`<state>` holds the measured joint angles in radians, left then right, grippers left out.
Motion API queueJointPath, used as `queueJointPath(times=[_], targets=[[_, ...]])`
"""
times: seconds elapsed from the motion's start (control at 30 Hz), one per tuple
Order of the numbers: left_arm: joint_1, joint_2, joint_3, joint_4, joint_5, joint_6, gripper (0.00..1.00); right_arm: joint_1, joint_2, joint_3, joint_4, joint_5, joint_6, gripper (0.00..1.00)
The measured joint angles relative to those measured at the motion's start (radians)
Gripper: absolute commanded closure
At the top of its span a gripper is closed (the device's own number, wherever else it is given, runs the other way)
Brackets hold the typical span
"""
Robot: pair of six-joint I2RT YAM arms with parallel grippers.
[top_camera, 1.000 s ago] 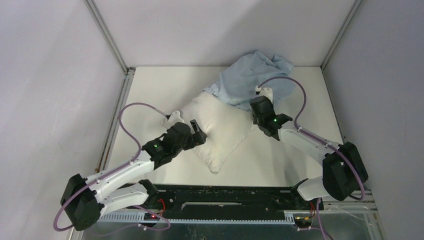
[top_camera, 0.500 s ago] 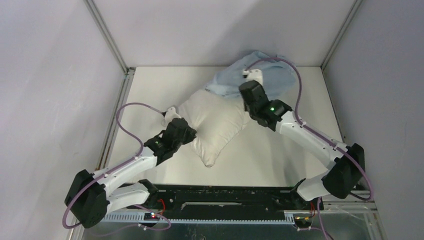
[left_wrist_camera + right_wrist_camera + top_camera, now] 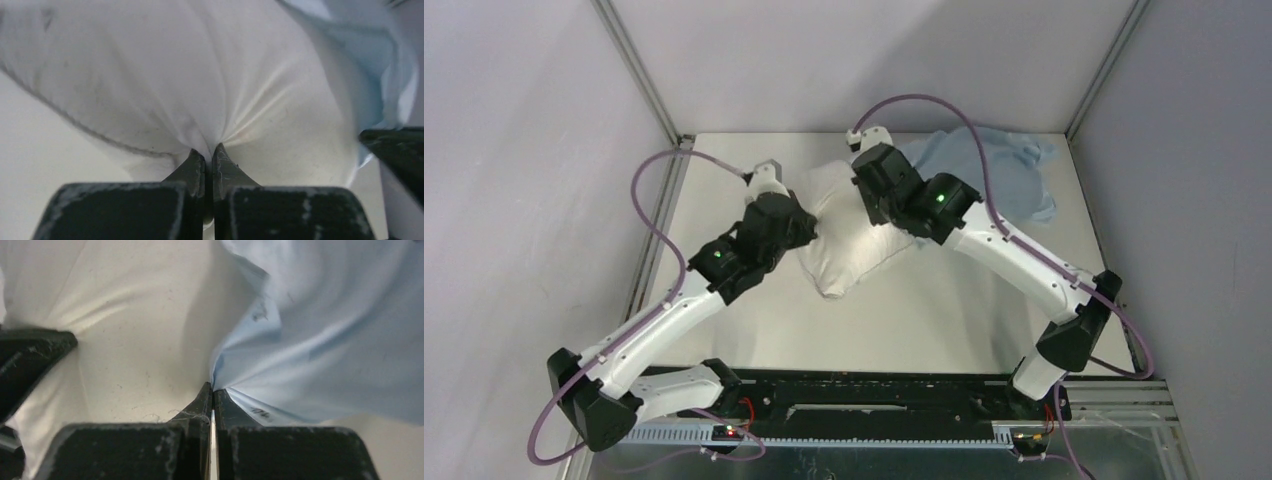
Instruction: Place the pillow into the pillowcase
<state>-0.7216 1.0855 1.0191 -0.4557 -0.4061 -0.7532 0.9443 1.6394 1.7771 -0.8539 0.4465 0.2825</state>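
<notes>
Table (image 3: 724, 300): walled at back and sides. Pillow (image 3: 849, 255) mid-back, far edge in view between wrists, near corner well apart from front edge. Pillowcase (image 3: 1014, 180) back right by wall, left part behind arm. Left gripper (image 3: 209, 150) pinched on pillow fabric. Right gripper (image 3: 213, 387) pinched on pillowcase edge.

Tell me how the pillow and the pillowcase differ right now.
The pillow is white and plump; the pillowcase is light blue, thin and limp. The left gripper is pinched shut on the pillow, the right gripper on the pillowcase. The pillow lies between the two grippers; the pillowcase is bunched off to the right of the right gripper. Both are soft, wrinkled fabric, and they touch.
</notes>
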Motion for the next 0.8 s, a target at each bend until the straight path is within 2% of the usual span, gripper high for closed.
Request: queueJointPath(times=[0.1,0.27,0.37,0.5,0.67,0.8], targets=[[0.000,0.006,0.087,0.009,-0.033,0.041,1.00,-0.017,0.023,0.142,-0.097,-0.042,-0.002,1.00],[0.004,0.044,0.113,0.060,-0.081,0.054,1.00,0.013,0.094,0.536,-0.219,-0.113,-0.006,1.00],[-0.002,0.081,0.113,0.059,-0.079,0.047,1.00,0.019,0.112,0.614,-0.256,-0.142,-0.005,1.00],[-0.019,0.091,0.122,0.026,-0.073,0.050,1.00,0.014,0.111,0.540,-0.241,-0.212,0.014,1.00],[-0.021,0.105,0.152,-0.027,-0.068,0.057,1.00,0.016,0.054,0.259,-0.146,-0.304,0.052,0.98],[-0.023,0.083,0.066,0.033,-0.049,0.034,1.00,0.017,0.009,0.084,-0.105,-0.357,0.086,0.65]])
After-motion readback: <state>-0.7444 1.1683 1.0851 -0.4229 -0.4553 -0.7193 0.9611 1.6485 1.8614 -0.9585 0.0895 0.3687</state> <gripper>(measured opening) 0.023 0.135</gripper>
